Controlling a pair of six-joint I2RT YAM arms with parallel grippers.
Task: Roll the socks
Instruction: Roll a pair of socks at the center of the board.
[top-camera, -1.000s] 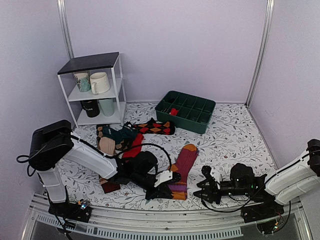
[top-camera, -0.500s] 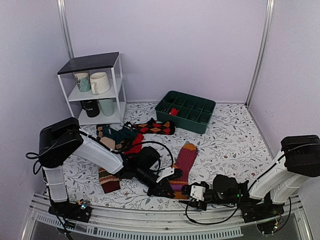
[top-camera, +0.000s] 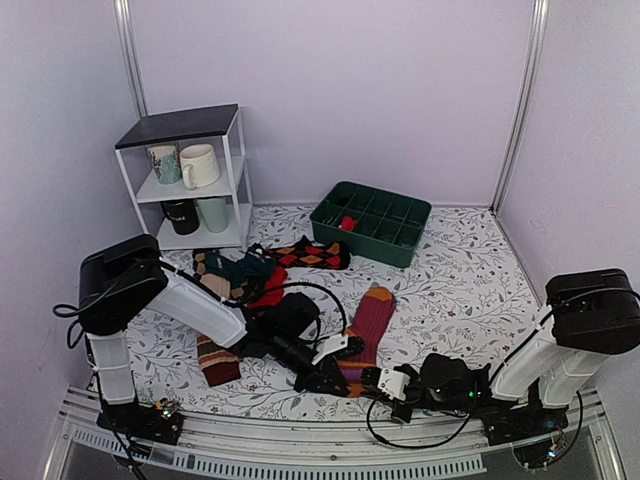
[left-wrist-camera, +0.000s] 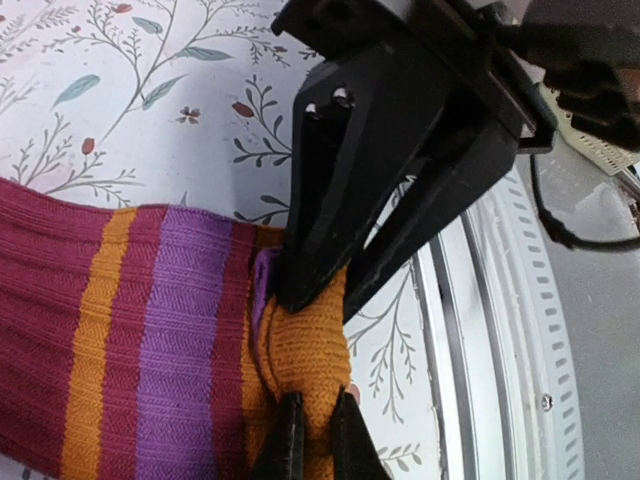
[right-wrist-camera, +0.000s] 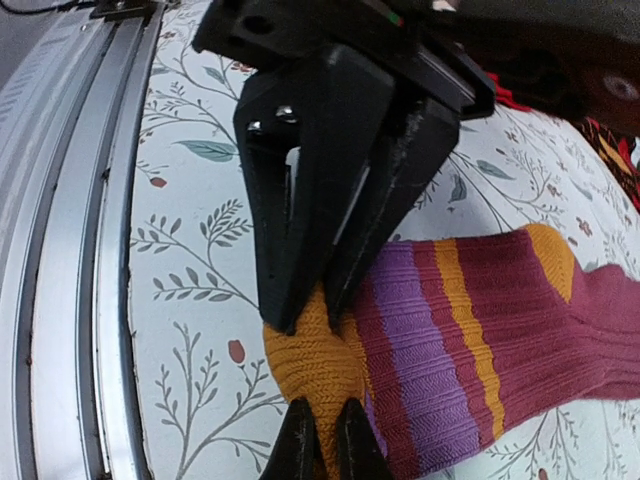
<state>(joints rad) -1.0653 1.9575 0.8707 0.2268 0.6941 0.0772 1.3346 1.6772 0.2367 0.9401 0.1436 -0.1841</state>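
A maroon sock (top-camera: 370, 322) with purple and orange stripes lies lengthwise at the table's front centre, its orange cuff (left-wrist-camera: 305, 350) nearest the rail. My left gripper (top-camera: 343, 380) and right gripper (top-camera: 368, 381) meet at that cuff from opposite sides. In the left wrist view my left gripper (left-wrist-camera: 317, 405) is shut on the bunched orange cuff, and the right gripper (left-wrist-camera: 320, 300) pinches its far side. The right wrist view shows the same in mirror: my right gripper (right-wrist-camera: 322, 415) is shut on the orange cuff (right-wrist-camera: 315, 355), the left gripper (right-wrist-camera: 310, 310) opposite.
Other socks lie in a heap at mid left: teal (top-camera: 245, 265), red (top-camera: 268, 290), black-red argyle (top-camera: 312, 255) and a brown striped one (top-camera: 215, 362). A green divided tray (top-camera: 365, 246) sits at the back. A white shelf (top-camera: 232, 170) with mugs stands back left. The metal rail (top-camera: 330, 448) runs along the near edge.
My right gripper swept left to the sock's cuff and has now shut on it. The left gripper kept its hold on the cuff, shifting only slightly.
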